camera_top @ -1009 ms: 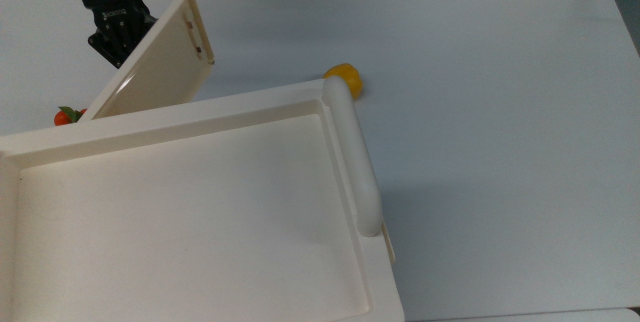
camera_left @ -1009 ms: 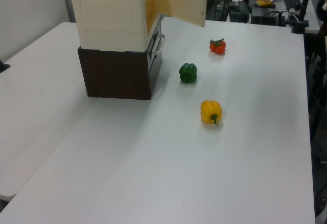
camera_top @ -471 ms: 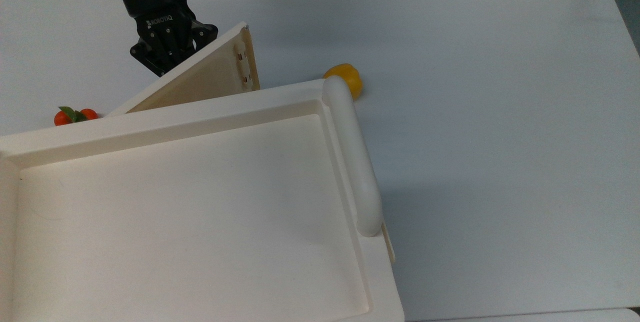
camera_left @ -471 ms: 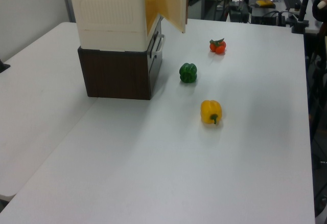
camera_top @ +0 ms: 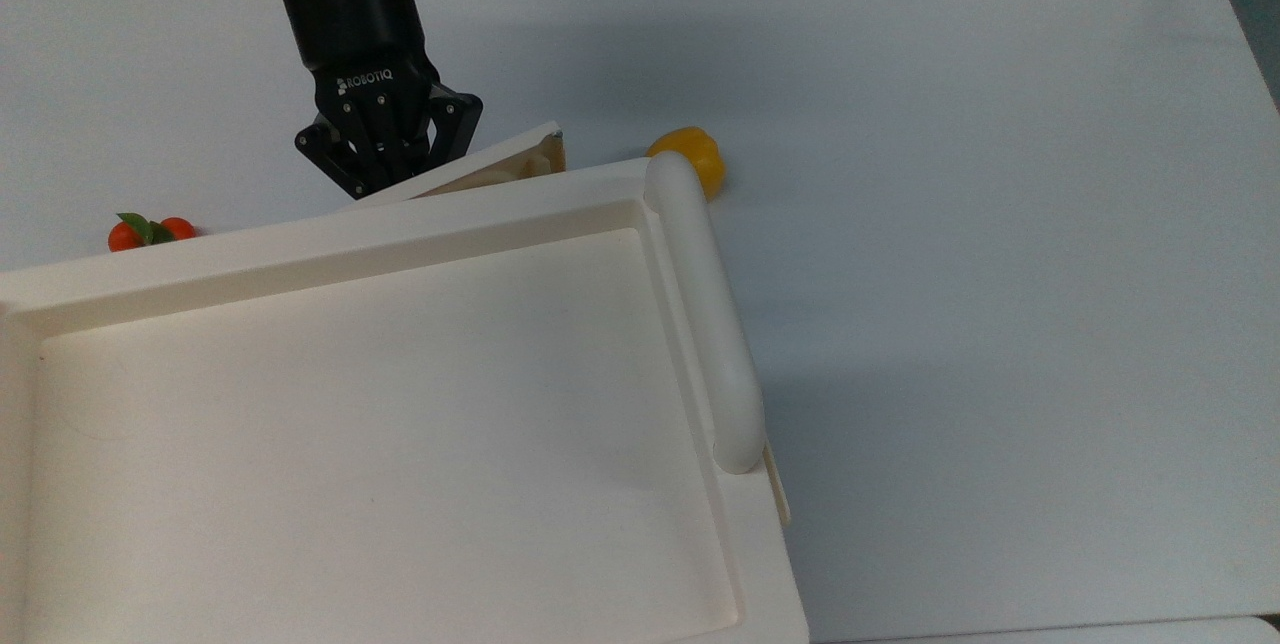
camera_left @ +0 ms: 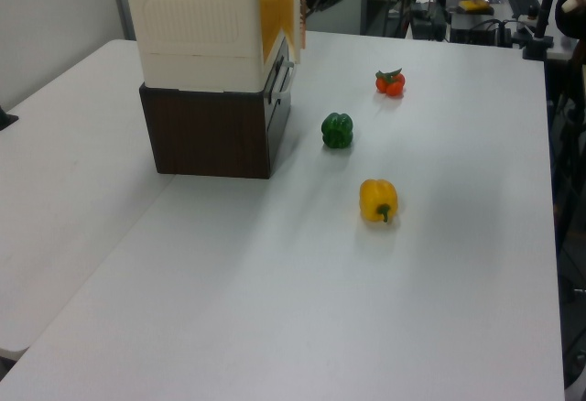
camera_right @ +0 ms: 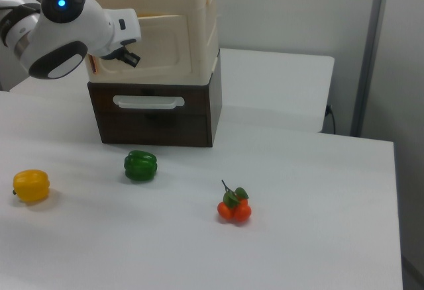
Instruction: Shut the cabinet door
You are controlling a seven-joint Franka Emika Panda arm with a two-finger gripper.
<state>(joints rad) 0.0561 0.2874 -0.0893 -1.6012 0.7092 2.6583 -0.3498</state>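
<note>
Closed gripper against the cabinet door: light, stiff, likely slippery panel; best pushed flat near its free edge

The cabinet stands on the table at about ten o'clock in the left view, and its cabinet door stands slightly ajar on the side toward the peppers, with the gripper just beside the door's outer face at twelve o'clock of it in the top view. In the left view the green pepper lies near the cabinet at its four o'clock. The yellow pepper lies at five o'clock of the green one, and the tomatoes at one o'clock of it.
</note>
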